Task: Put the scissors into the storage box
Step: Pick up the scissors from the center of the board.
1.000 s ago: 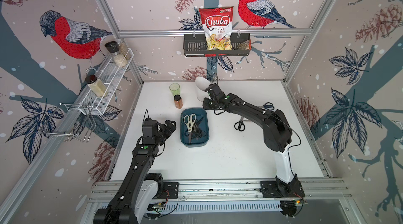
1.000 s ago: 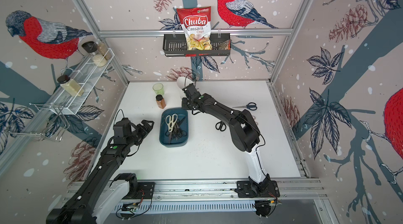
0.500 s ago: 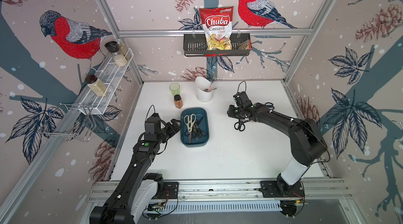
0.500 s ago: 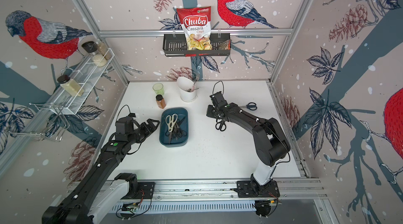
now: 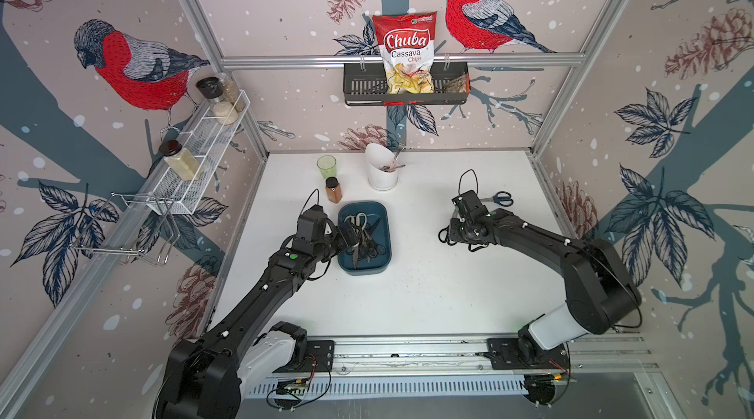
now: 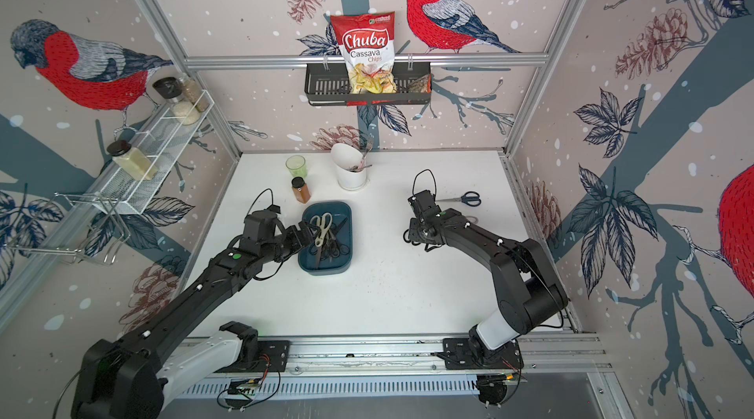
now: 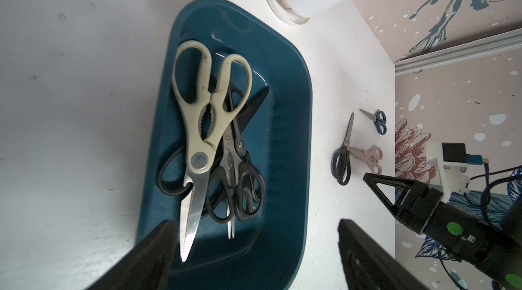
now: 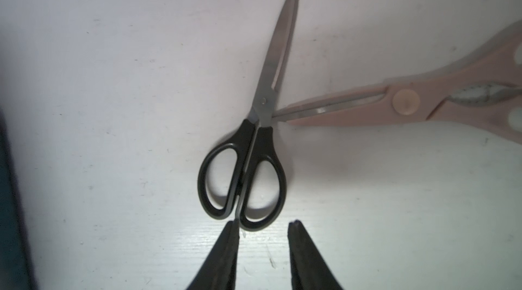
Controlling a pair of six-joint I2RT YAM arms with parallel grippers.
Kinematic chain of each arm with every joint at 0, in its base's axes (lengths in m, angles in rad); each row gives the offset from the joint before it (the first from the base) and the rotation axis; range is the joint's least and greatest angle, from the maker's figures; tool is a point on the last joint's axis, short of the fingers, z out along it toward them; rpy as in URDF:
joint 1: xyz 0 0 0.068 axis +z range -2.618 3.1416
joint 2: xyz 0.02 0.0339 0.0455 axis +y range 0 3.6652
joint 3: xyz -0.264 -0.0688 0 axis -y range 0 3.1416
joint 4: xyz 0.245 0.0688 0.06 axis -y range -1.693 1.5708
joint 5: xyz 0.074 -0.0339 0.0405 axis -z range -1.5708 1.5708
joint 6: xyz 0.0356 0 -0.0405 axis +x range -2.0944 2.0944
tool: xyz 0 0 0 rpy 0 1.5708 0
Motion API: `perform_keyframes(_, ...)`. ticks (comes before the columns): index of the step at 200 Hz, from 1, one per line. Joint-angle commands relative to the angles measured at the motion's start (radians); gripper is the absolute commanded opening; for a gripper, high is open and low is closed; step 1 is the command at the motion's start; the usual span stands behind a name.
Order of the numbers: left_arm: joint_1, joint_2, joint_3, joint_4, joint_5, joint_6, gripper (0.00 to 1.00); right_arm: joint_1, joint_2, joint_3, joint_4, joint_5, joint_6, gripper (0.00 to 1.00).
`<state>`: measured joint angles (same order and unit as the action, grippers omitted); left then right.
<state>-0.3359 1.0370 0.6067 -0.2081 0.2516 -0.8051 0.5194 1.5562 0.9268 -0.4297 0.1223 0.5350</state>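
Scissors [image 7: 197, 122] lie heaped in the storage box [image 7: 282, 133] in the left wrist view, the left gripper [image 7: 255, 223] above them, jaws wide and empty. The right wrist view has the right gripper [image 8: 264, 222], narrowly parted and empty, lined up on the loops of a black-handled pair [image 8: 254, 147], probably to pinch them; a pinkish pair [image 8: 395, 102] touches it near the pivot. Both top views show a blue-handled pair [image 5: 500, 198] near the right edge of the white table [image 5: 428, 294], bird wallpaper [image 5: 134, 70] around.

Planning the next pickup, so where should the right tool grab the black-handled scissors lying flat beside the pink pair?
Probably the narrow neck between pivot and loops of the black-handled scissors, straight down from above: they lie flat, and the pink pair crowds the pivot.
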Motion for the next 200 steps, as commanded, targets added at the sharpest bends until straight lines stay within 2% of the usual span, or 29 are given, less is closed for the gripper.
perform_keyframes(1,-0.027,0.02,0.017,0.03,-0.036,0.001,0.93,-0.028,-0.007,-0.018,-0.012,0.008,-0.026,0.35)
perform_keyframes(58,-0.051,0.031,0.021,0.032,-0.061,-0.006,0.93,-0.053,0.029,-0.004,0.031,-0.088,-0.052,0.32)
perform_keyframes(200,-0.051,0.034,0.025,0.024,-0.072,0.007,0.93,-0.057,0.139,0.017,0.046,-0.061,-0.087,0.28)
